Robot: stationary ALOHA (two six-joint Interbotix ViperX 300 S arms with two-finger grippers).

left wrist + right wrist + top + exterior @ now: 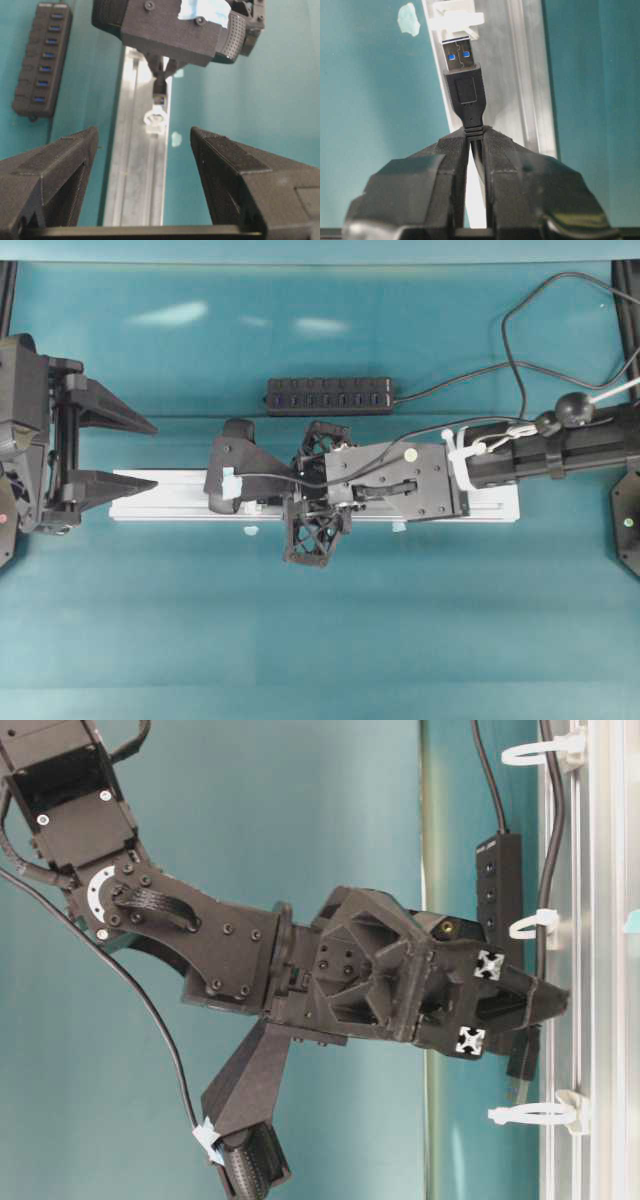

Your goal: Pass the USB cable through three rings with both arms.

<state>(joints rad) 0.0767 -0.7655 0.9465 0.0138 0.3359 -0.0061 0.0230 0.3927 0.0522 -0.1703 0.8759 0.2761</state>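
Observation:
My right gripper [475,132] is shut on the USB cable [479,165] just behind its black plug [465,85]. The plug's metal tip sits right at a white ring [457,22] on the silver rail [505,75]. In the table-level view the cable [548,840] runs through the upper two rings [535,750] [535,925], and the plug [520,1065] hangs below the right gripper [555,1003], just above the third ring [530,1115]. My left gripper [144,132] is open and empty, straddling the rail's end, well short of that ring [156,120] and the plug [159,95].
A black multi-port hub [328,395] lies behind the rail [180,502]. Pale blue tape bits [250,530] lie on the teal cloth in front of the rail. The right arm [560,455] stretches over most of the rail; my left gripper [155,455] waits at its left end.

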